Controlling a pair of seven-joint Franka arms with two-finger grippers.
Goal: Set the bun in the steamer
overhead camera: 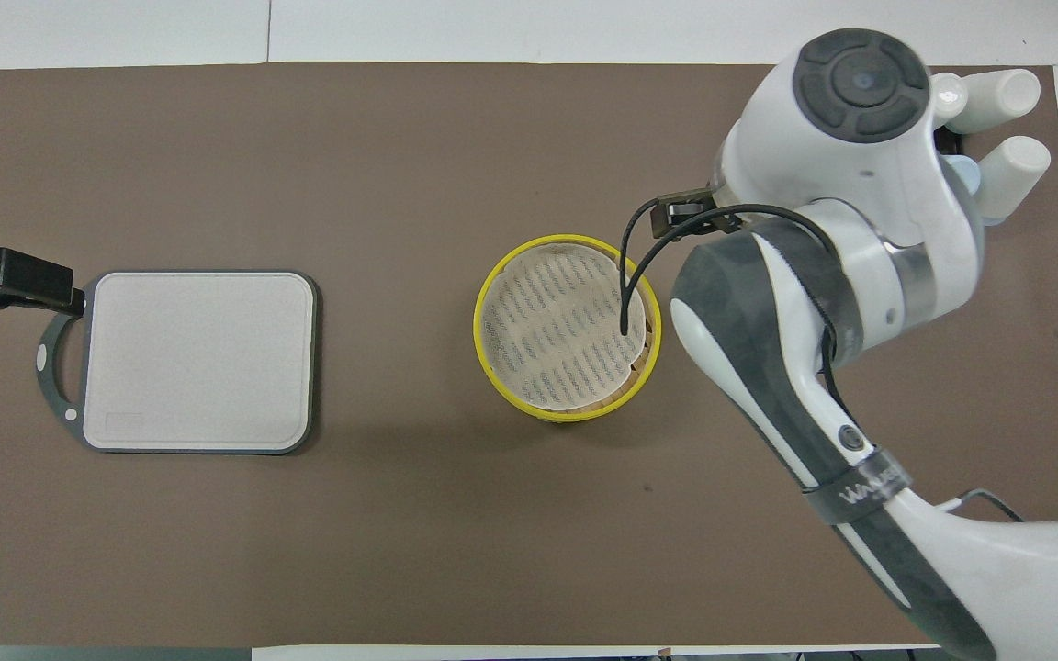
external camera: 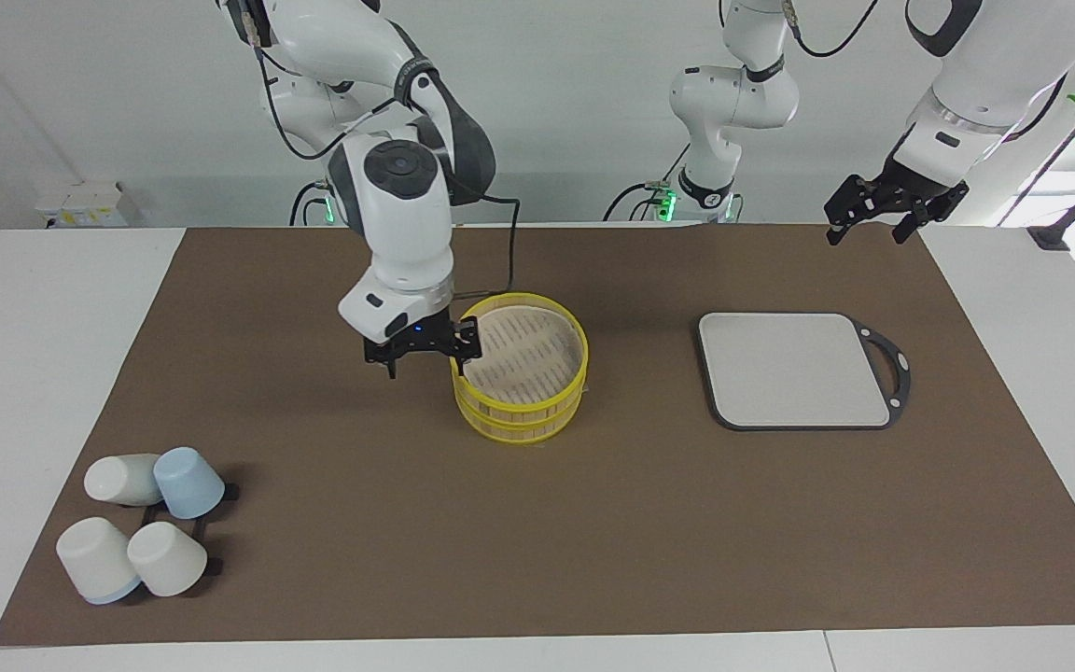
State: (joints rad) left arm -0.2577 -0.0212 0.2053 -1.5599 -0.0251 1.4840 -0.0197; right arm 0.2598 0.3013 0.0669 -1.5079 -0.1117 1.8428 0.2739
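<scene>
Right gripper (external camera: 423, 357) jaws apart, empty, beside steamer (external camera: 520, 378); left gripper (external camera: 883, 213) apart, waiting. No bun visible; risk: gripper clips steamer rim.

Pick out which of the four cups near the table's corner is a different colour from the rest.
The pale blue cup, standing upside down on the black rack nearer to the robots. The other three cups are cream-white, though one has a blue rim.
</scene>
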